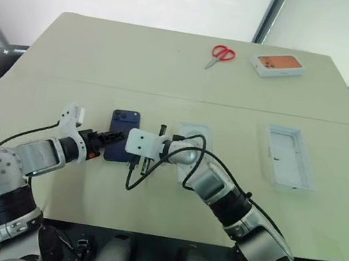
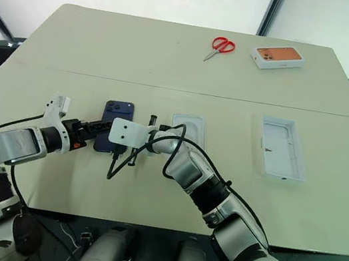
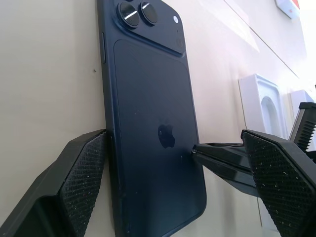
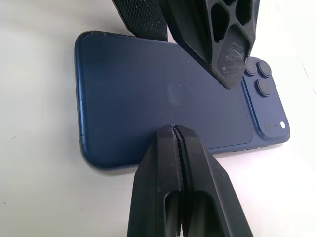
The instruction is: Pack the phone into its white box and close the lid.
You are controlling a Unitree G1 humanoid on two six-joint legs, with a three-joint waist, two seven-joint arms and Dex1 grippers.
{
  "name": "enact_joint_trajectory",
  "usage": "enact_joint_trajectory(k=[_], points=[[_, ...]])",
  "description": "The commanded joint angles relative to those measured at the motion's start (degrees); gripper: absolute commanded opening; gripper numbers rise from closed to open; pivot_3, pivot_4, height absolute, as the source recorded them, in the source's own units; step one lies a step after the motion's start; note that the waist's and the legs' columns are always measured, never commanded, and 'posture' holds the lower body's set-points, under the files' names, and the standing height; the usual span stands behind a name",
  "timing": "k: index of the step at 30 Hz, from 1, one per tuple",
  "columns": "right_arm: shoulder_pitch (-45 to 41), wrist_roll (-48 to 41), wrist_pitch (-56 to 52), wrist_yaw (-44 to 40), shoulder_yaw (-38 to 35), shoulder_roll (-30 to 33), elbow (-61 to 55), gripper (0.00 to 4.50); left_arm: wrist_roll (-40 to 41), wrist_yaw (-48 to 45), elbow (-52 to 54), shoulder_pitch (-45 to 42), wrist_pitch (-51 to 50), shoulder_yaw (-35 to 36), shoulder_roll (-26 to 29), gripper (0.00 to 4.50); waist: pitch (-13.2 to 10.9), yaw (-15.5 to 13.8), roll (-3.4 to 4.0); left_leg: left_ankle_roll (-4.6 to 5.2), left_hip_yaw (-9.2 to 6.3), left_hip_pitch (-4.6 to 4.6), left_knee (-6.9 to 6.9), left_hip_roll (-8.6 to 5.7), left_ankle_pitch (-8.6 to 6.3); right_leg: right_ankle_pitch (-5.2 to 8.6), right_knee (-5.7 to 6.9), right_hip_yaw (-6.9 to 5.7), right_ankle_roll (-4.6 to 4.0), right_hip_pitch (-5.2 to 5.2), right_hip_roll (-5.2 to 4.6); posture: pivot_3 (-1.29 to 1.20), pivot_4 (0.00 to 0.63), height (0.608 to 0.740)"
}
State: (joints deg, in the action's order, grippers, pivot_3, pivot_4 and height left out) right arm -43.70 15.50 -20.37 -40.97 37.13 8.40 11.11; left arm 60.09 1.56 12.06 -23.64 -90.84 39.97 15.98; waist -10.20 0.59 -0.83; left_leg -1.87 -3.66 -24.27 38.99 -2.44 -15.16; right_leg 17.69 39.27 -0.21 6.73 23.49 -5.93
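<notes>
The phone (image 1: 122, 135) lies back-up on the table (image 1: 170, 76); the left gripper (image 3: 168, 163) straddles its 2 long edges, fingers apart; the right gripper (image 4: 174, 143), fingers pressed together, rests at one edge; best to lever that edge up gently, then pinch squarely.

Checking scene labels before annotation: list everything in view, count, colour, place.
Slim dark navy-blue smartphone: 1, face down on the table, between both grippers.
White insert with oval recess: 1, just right of the phone.
Shallow white rectangular tray: 1, open, right side of the table.
Orange-topped white box: 1, far right.
Red-handled scissors: 1, far edge, left of that box.
Beige table: 1, under everything.
Left gripper: 1, black, open, fingers on either side of the phone.
Right gripper: 1, black, shut, at the phone's right edge.
</notes>
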Motion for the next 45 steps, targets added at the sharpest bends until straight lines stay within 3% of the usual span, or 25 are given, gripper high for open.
enact_joint_trajectory(k=[1,5,15,18,20,28,36,41,45], points=[[0.00,0.28,0.63,-0.12,-1.32,-0.20,-1.90,0.00,1.47,-0.44,-1.94,-0.54,-1.66,1.02,0.03,3.65,0.00,0.06,0.00,0.00,0.00,0.00,0.00,0.00,0.00,0.00,0.00,0.00,0.00,0.01,0.00,0.00,0.150,0.697],[0.18,0.36,0.62,-0.20,-1.44,-0.27,-1.80,0.00,1.96,-0.47,-2.00,-0.59,-1.66,1.13,0.09,1.70,-0.01,0.12,-0.02,0.00,0.00,-0.02,-0.01,0.01,0.00,0.00,0.00,0.00,0.00,0.04,0.01,0.00,0.150,0.697],[0.54,0.54,0.43,-0.15,-1.63,-0.27,-2.04,0.00,3.32,0.22,-2.68,-1.33,-1.66,5.55,-1.57,1.70,-0.02,0.27,-0.03,-0.03,0.01,-0.03,-0.03,0.04,0.01,0.00,0.00,0.00,0.00,0.07,0.02,0.00,0.150,0.697],[0.57,0.65,0.38,-0.15,-1.88,-0.03,-2.28,0.00,4.15,-0.03,-2.83,-1.73,-1.65,6.94,-1.82,0.87,-0.02,0.30,-0.03,-0.03,0.01,-0.03,-0.03,0.05,0.01,0.00,0.00,0.00,0.00,0.09,0.03,0.00,0.150,0.697],[0.28,0.89,0.29,-0.17,-2.30,0.38,-2.85,0.00,4.42,0.20,-2.92,-1.82,-1.65,7.25,-2.02,0.03,-0.01,0.25,-0.05,-0.03,0.01,-0.03,-0.03,0.06,0.01,0.00,0.00,0.00,0.00,0.08,0.03,0.00,0.150,0.697],[-0.81,0.01,-2.52,-0.65,-6.47,2.59,-7.52,0.00,7.57,2.71,-4.48,-2.71,-0.47,10.54,-3.66,0.03,-0.01,0.37,-0.08,-0.07,0.01,-0.03,-0.07,0.09,0.00,0.00,-0.01,0.00,0.00,0.10,0.05,0.00,0.150,0.697],[0.32,-3.80,-8.69,-3.90,-13.63,8.07,-17.08,0.00,20.62,9.07,-5.47,-2.17,4.29,10.26,-5.38,0.03,-0.03,0.17,-0.10,-0.07,0.02,-0.10,-0.06,0.07,-0.01,0.00,-0.03,0.00,0.00,0.15,0.02,0.00,0.150,0.697],[2.58,-7.36,-10.86,-6.90,-17.97,13.73,-22.90,0.00,34.61,16.23,-5.20,0.65,12.53,3.76,-5.44,0.03,-0.04,0.03,-0.12,-0.07,0.02,-0.12,-0.06,0.06,-0.01,0.00,-0.07,0.01,0.00,0.13,-0.01,0.00,0.150,0.697],[5.88,-11.33,-12.56,-10.80,-23.02,20.72,-27.75,0.00,44.65,22.08,-2.65,2.49,19.97,-6.14,-4.18,0.03,-0.04,-0.08,-0.13,-0.06,0.01,-0.12,-0.07,0.08,-0.01,0.00,-0.07,0.02,0.00,0.13,-0.01,0.00,0.150,0.697]])
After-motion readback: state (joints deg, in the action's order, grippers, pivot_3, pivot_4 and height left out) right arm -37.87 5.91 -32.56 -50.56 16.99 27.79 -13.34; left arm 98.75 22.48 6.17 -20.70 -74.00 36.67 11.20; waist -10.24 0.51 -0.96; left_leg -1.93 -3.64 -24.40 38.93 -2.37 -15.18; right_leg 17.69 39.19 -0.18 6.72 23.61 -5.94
